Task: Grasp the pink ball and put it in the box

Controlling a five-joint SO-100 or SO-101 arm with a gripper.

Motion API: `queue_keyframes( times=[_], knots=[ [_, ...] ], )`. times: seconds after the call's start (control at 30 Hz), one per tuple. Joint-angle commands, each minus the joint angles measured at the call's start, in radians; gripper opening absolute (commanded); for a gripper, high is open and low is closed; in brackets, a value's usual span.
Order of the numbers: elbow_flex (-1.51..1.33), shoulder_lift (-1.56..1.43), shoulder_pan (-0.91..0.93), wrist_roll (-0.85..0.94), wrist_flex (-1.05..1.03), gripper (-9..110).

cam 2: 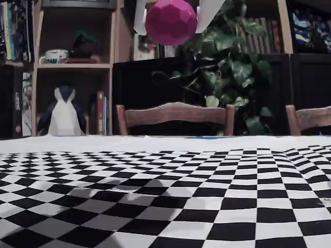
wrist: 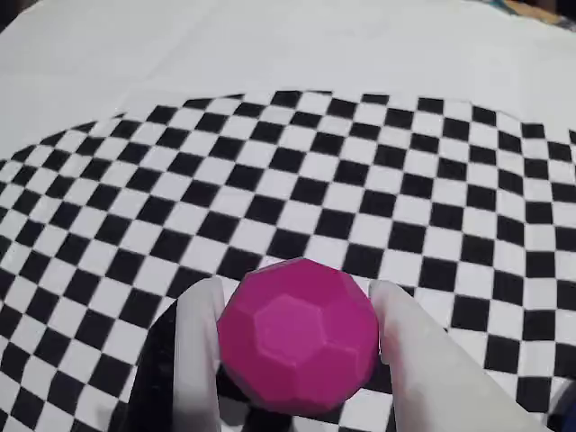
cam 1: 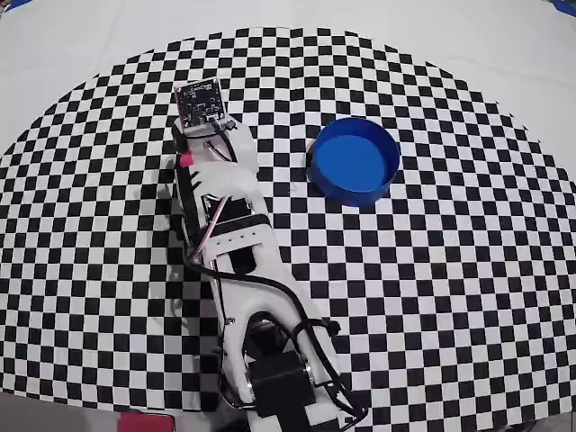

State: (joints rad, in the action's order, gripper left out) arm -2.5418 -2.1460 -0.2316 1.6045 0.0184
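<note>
The pink ball point(wrist: 297, 337), a faceted magenta sphere, sits between my gripper's point(wrist: 297, 297) two white fingers point(wrist: 198, 351), which are shut on its sides. In the fixed view the ball point(cam 2: 171, 21) hangs high above the checkered cloth, held in the gripper point(cam 2: 171, 18) at the top edge. In the overhead view the arm point(cam 1: 234, 225) reaches up the left half of the cloth, and its wrist camera board point(cam 1: 200, 102) hides the jaws and most of the ball. The box point(cam 1: 360, 193), a round blue container, stands empty to the right of the gripper.
The black-and-white checkered cloth point(cam 1: 432, 297) covers the table, with plain white cloth point(cam 1: 90, 45) beyond it. The arm's base point(cam 1: 279, 387) sits at the near edge. In the fixed view, chairs point(cam 2: 176, 113), shelves and a plant stand behind the table.
</note>
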Motion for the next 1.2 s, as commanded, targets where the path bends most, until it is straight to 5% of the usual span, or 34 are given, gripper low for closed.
queue_keyframes(
  times=[0.0,1.17],
  knots=[
    [0.002,-0.044,0.025,-0.003,0.000,0],
    [-0.057,-0.106,0.247,-0.003,0.005,0]
  ],
)
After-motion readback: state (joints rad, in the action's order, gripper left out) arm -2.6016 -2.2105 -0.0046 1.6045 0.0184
